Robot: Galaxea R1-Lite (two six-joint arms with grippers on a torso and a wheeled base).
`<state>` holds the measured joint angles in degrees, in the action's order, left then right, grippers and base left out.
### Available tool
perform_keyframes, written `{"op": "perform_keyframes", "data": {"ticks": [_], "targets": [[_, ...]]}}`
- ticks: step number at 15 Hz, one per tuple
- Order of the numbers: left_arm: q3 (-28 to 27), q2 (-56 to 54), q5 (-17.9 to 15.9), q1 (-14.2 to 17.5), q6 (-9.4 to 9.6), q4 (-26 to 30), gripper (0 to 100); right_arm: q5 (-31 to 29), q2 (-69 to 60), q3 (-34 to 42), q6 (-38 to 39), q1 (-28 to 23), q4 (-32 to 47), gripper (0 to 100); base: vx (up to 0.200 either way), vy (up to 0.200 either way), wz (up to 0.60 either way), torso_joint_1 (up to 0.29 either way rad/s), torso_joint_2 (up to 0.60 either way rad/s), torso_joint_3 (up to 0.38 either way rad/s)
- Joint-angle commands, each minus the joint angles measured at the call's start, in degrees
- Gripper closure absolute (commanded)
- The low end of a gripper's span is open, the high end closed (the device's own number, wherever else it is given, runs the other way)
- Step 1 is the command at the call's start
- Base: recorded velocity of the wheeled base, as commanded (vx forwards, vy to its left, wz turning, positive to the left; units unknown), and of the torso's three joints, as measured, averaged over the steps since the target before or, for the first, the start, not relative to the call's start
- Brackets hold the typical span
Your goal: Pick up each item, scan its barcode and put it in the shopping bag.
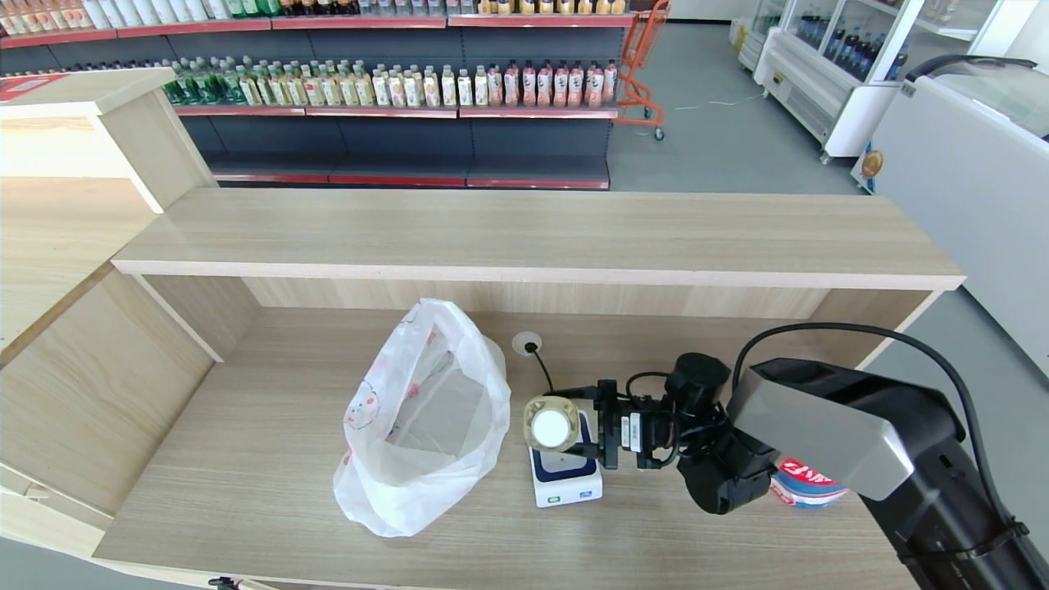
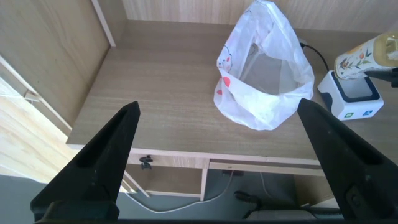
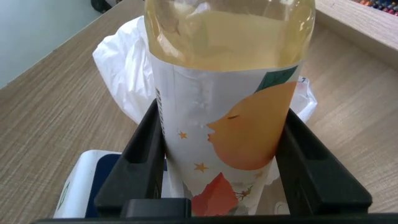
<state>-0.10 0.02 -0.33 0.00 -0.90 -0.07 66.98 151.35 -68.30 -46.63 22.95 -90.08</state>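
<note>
My right gripper (image 1: 587,424) is shut on a drink bottle (image 1: 551,424) with a white cap and pale yellow liquid, lying sideways just above the white barcode scanner (image 1: 565,482) on the counter. In the right wrist view the bottle (image 3: 230,118) fills the space between the black fingers (image 3: 140,149), with the scanner (image 3: 81,193) below it. The white plastic shopping bag (image 1: 422,418) stands open just left of the scanner, mouth up. My left gripper (image 2: 217,162) hangs open off the counter's near edge, nothing between its fingers; the bag (image 2: 264,68), scanner (image 2: 351,96) and bottle (image 2: 367,56) lie beyond it.
A red, white and blue snack packet (image 1: 803,482) lies on the counter partly under my right arm. A cable (image 1: 541,365) runs from a hole in the counter to the scanner. A raised wooden ledge (image 1: 533,238) borders the far side and a side wall (image 1: 98,385) the left.
</note>
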Motion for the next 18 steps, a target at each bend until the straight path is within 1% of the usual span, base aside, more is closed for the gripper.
{"op": "perform_keyframes", "data": {"ticks": [1, 3, 7, 11, 12, 13, 14, 16, 17, 18], "targets": [[0.01, -0.02, -0.02, 0.00, 0.02, -0.01, 0, -0.09, -0.35, 0.28, 0.05, -0.10, 0.08, 100, 0.000, 0.000, 0.00, 0.000, 0.00, 0.000], [0.01, -0.02, -0.02, 0.00, -0.06, -0.01, 0, -0.09, -2.37, 2.30, 0.75, -0.37, 0.08, 100, 0.000, 0.000, 0.00, 0.000, 0.00, 0.000], [0.01, -0.02, -0.02, 0.00, 0.02, -0.01, 0, -0.09, -9.14, 8.54, 9.36, -3.53, 0.08, 100, 0.000, 0.000, 0.00, 0.000, 0.00, 0.000], [0.01, -0.02, -0.02, 0.00, -0.06, -0.01, 0, -1.15, -14.85, 11.44, 21.58, -7.13, 0.08, 100, 0.000, 0.000, 0.00, 0.000, 0.00, 0.000], [0.01, -0.02, -0.02, 0.00, -0.06, -0.01, 0, -4.31, -19.51, 15.04, 26.06, -8.10, 0.08, 100, 0.000, 0.000, 0.00, 0.000, 0.00, 0.000], [0.01, -0.02, -0.02, 0.00, 0.02, -0.01, 0, -6.42, -23.55, 17.24, 28.08, -8.28, 2.63, 100, 0.000, 0.000, 0.00, 0.000, 0.00, 0.000], [0.01, -0.02, -0.02, 0.00, 0.02, -0.01, 0, -8.09, -28.74, 20.58, 28.61, -8.45, 7.28, 100, 0.000, 0.000, 0.00, 0.000, 0.00, 0.000], [0.01, -0.02, -0.02, 0.00, -0.06, -0.01, 0, -8.53, -37.62, 26.29, 28.70, -9.24, 17.92, 100, 0.000, 0.000, 0.00, 0.000, 0.00, 0.000], [0.01, -0.02, -0.02, 0.00, -0.06, -0.01, 0, -8.62, -42.89, 28.67, 28.96, -10.30, 25.48, 100, 0.000, 0.000, 0.00, 0.000, 0.00, 0.000], [0.01, -0.02, -0.02, 0.00, -0.06, -0.01, 0, -8.62, -49.04, 31.39, 30.81, -12.14, 34.88, 100, 0.000, 0.000, 0.00, 0.000, 0.00, 0.000]]}}
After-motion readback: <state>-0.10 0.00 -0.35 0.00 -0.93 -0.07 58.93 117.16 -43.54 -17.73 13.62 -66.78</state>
